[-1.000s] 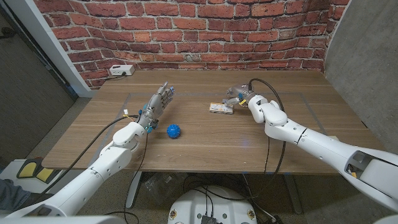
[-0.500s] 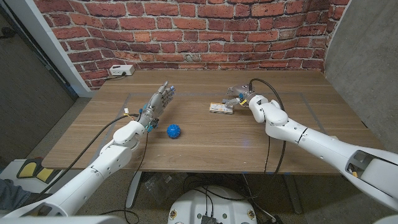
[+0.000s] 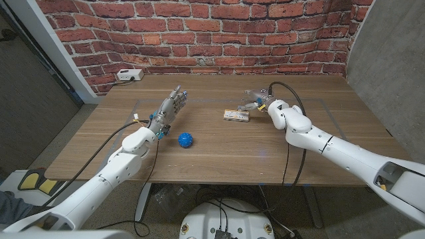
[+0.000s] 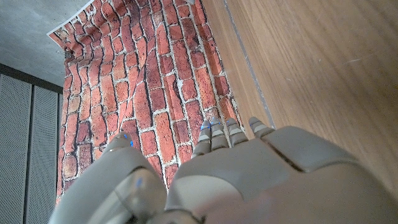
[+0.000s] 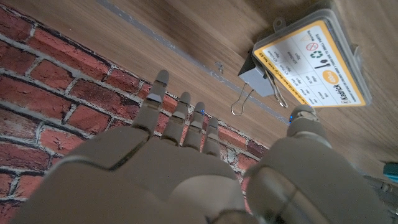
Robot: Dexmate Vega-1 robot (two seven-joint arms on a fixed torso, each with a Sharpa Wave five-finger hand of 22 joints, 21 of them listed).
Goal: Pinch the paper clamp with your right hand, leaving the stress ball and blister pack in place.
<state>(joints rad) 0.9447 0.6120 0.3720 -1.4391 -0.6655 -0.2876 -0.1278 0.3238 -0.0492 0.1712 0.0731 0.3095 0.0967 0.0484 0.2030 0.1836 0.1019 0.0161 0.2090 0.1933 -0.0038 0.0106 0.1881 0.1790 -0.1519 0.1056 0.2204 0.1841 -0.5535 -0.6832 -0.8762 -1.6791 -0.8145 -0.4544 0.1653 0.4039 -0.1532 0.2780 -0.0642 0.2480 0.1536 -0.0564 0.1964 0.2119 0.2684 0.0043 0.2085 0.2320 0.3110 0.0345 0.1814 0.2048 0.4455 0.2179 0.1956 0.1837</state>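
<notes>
- My right hand (image 3: 255, 99) hovers over the far side of the wooden table (image 3: 219, 149), just past the blister pack (image 3: 236, 115) toward the brick wall (image 3: 199, 26).
- In the right wrist view the same hand (image 5: 186, 168) has its fingers (image 5: 158, 93) stretched out straight and apart, the thumb (image 5: 303, 121) set wide of them, and nothing held between.
- The paper clamp (image 5: 258, 84) lies on the wood touching the blister pack's (image 5: 314, 59) edge, its wire handles pointing away from the pack toward my fingers.
- No fingertip touches the clamp; it sits in the gap between my fingers and thumb.
- In the head view the clamp is too small and too hidden by my hand to make out.
- The blue stress ball (image 3: 185, 139) sits on the table well apart from the blister pack, on the side toward my left arm.
- My left hand (image 3: 169, 107) stands near the stress ball, fingers straight and apart, gripping nothing.
- The left wrist view shows that hand (image 4: 236, 168) from behind, fingers extended toward the wall.
- A white power strip (image 3: 128, 75) lies at the table's far edge, well away from the blister pack.
</notes>
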